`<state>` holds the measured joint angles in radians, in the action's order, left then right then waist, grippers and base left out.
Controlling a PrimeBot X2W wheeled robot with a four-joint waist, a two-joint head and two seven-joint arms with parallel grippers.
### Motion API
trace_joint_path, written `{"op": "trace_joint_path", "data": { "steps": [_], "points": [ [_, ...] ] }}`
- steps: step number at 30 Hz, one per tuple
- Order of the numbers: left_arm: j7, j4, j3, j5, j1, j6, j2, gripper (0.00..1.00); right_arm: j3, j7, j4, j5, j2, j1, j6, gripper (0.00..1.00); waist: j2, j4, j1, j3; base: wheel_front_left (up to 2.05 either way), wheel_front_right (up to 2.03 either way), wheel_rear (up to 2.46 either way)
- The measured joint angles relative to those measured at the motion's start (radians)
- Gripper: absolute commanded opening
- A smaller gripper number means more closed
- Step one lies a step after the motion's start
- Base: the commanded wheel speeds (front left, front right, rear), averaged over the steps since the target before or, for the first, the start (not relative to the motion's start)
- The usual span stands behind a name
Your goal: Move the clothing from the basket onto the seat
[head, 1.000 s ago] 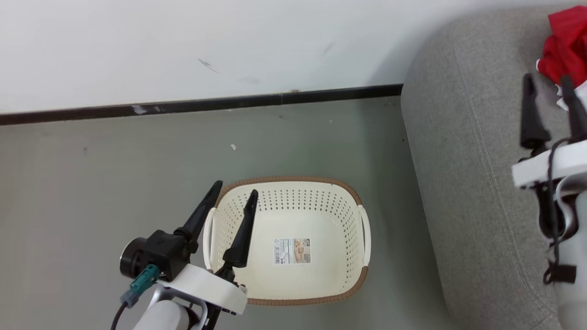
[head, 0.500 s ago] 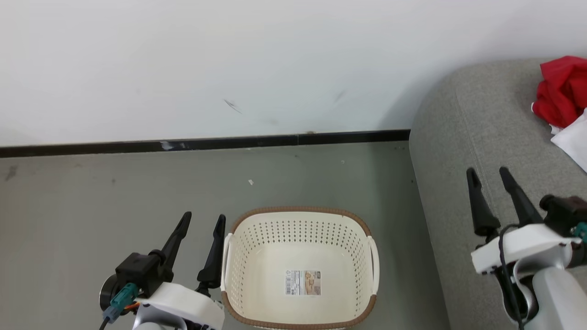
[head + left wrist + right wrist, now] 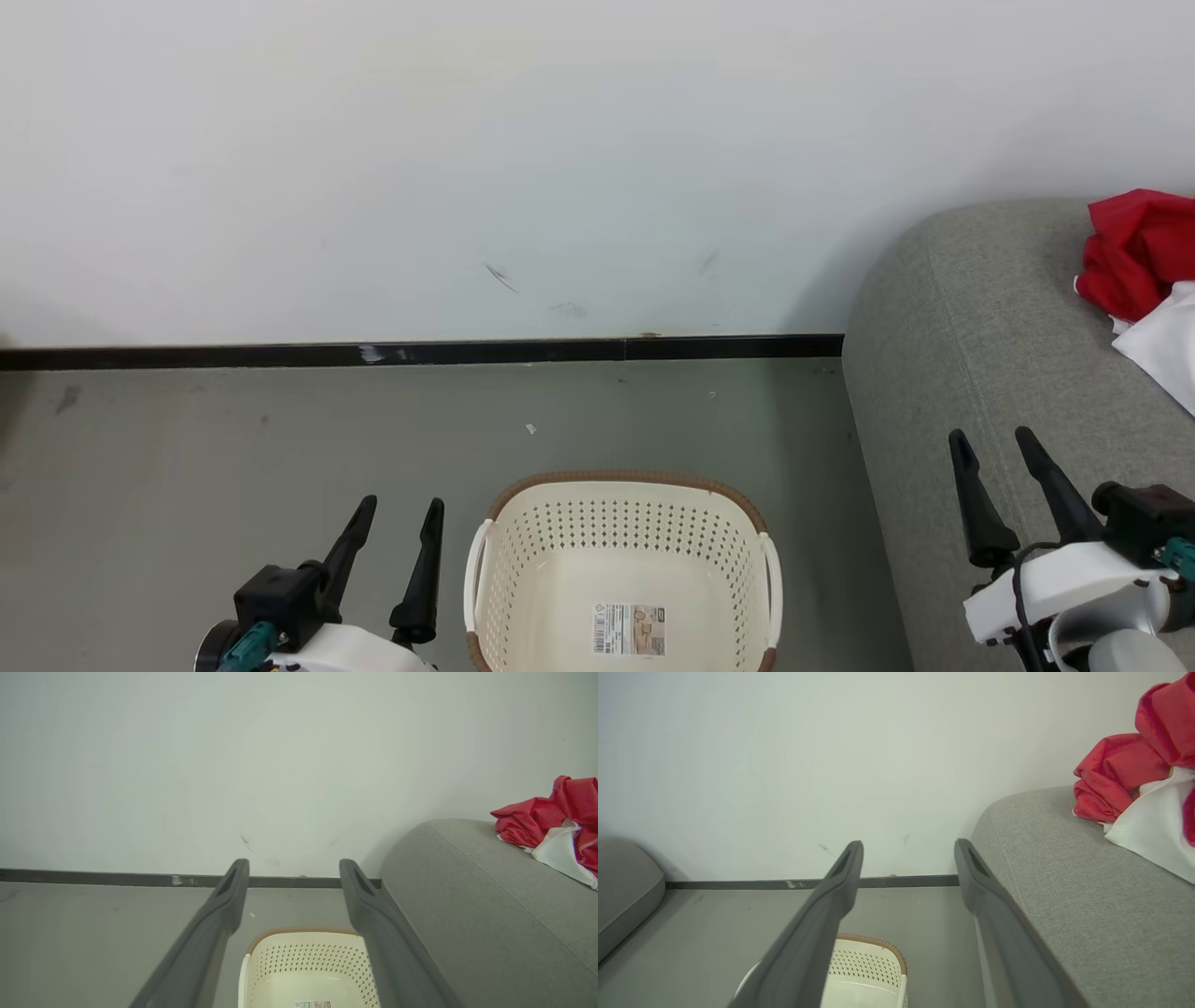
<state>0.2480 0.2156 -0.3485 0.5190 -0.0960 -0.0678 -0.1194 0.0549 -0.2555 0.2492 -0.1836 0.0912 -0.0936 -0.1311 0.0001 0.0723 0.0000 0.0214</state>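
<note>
The cream laundry basket (image 3: 616,478) is sitting on the floor (image 3: 233,439), carrying nothing but its label sticker (image 3: 633,628). The red-and-white clothing (image 3: 1134,247) is lying bunched on the grey sofa (image 3: 971,373), well apart from both arms. The left pincer (image 3: 402,504) is hovering just beside the basket's left handle, and the right pincer (image 3: 990,436) is hovering over the sofa's near edge. Both are spread wide and pinching nothing. The transfer step is looking finished. The next move is likely calling only for checking that no garment is slipping off the sofa.
</note>
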Motion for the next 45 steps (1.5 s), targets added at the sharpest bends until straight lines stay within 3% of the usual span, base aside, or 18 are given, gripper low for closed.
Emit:
{"op": "trace_joint_path", "data": {
  "steps": [36,37,45],
  "points": [
    [0.0,0.023,0.014,0.0,0.043,0.012,-0.003,1.0,0.019,0.0,-0.085,0.029,-0.03,0.123,0.0,1.0,0.0,0.032,0.0,-0.06,0.0,0.0,0.0],
    [0.0,0.032,0.012,0.0,0.044,0.012,-0.001,0.0,0.018,0.0,-0.077,0.028,-0.033,0.127,0.0,0.0,0.0,0.032,0.0,-0.06,0.0,0.0,0.0],
    [-0.009,0.081,0.007,0.018,0.09,0.012,0.023,0.0,0.02,0.007,-0.012,0.008,-0.058,0.168,0.0,0.0,0.0,0.032,0.0,-0.06,0.0,0.0,0.0]
  ]
}}
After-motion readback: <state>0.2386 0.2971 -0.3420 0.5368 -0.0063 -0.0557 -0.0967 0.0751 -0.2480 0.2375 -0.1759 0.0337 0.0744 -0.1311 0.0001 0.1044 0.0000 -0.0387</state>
